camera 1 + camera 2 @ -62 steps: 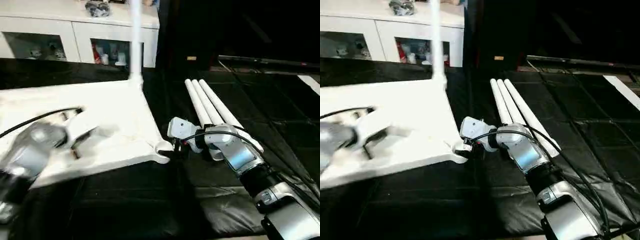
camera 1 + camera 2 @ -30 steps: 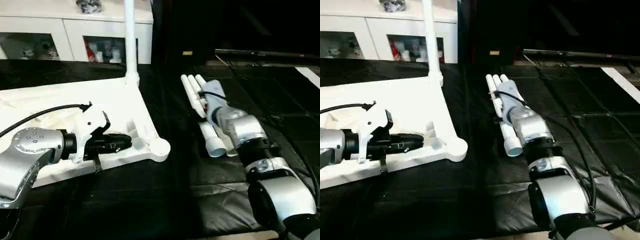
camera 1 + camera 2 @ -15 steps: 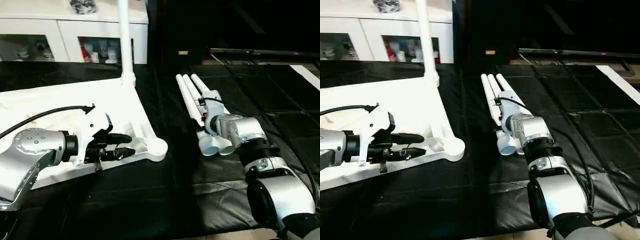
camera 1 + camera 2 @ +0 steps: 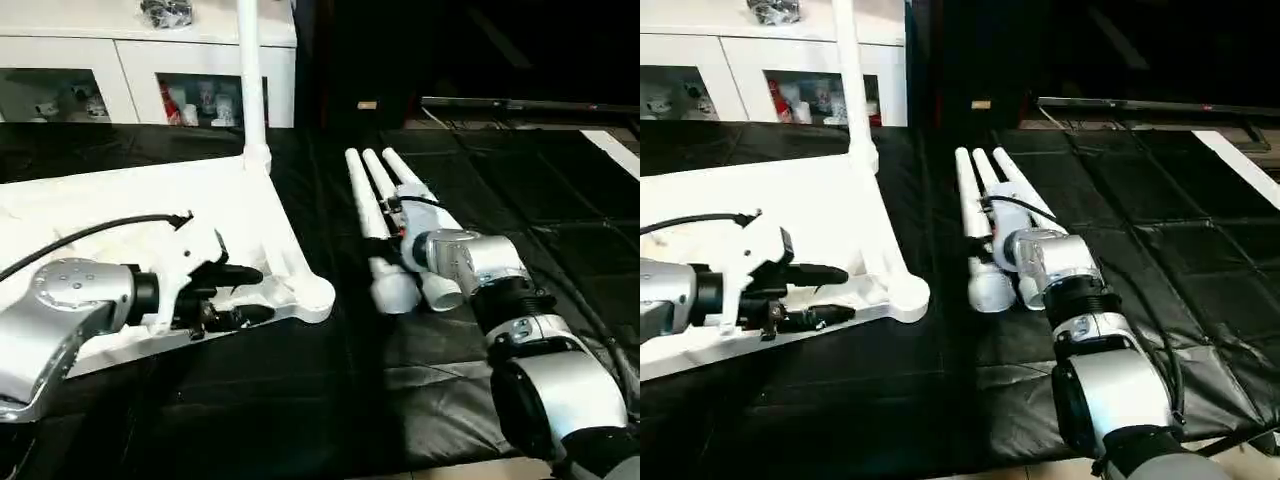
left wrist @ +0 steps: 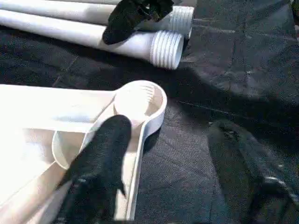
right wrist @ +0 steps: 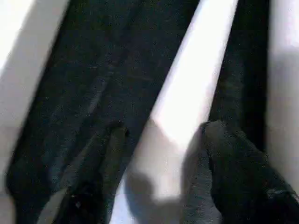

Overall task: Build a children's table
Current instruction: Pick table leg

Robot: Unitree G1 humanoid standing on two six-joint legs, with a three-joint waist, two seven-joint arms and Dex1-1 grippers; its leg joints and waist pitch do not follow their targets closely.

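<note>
Fingers (image 6: 224, 182) of right gripper (image 6: 163, 163) straddle leg (image 6: 187, 102), contact unclear.

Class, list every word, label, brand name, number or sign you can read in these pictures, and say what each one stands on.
No text can be read in any view.
The table top, the three loose legs and the upright leg are plain white.
Small items behind the cabinet glass are too blurred to read.
A small yellowish tag in the dark background is too small to read.
</note>
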